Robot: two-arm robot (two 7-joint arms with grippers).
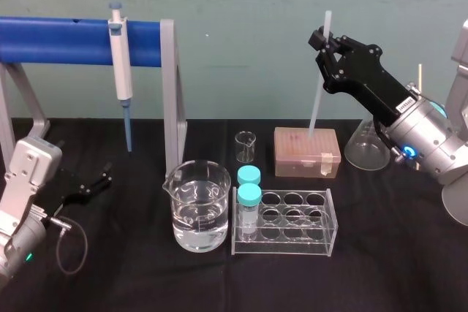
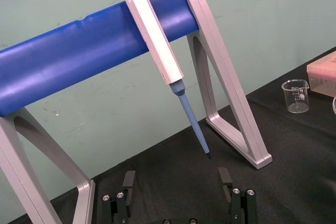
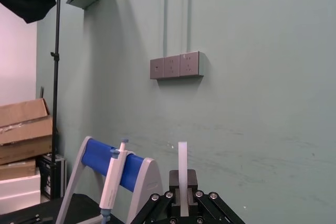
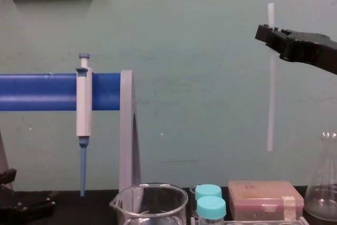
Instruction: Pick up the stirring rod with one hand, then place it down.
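Note:
The stirring rod (image 1: 316, 100) is a thin translucent white stick hanging nearly upright in the air, its lower end above the pink box (image 1: 307, 153). My right gripper (image 1: 322, 40) is shut on the stirring rod near its upper end, and a short length sticks out above the jaws. From the chest, the stirring rod (image 4: 270, 93) hangs well above the table under the right gripper (image 4: 268, 34). The right wrist view has the stirring rod (image 3: 182, 156) rising between the closed jaws. My left gripper (image 1: 88, 184) rests open and empty on the black cloth at the left, its fingers (image 2: 128, 182) apart.
A white pipette (image 1: 121, 63) with a blue tip hangs on the blue-barred stand (image 1: 168, 85). A beaker of water (image 1: 196, 206), a small empty beaker (image 1: 246, 146), a clear rack (image 1: 281, 221) with two teal-capped vials and a flask (image 1: 365, 147) stand on the cloth.

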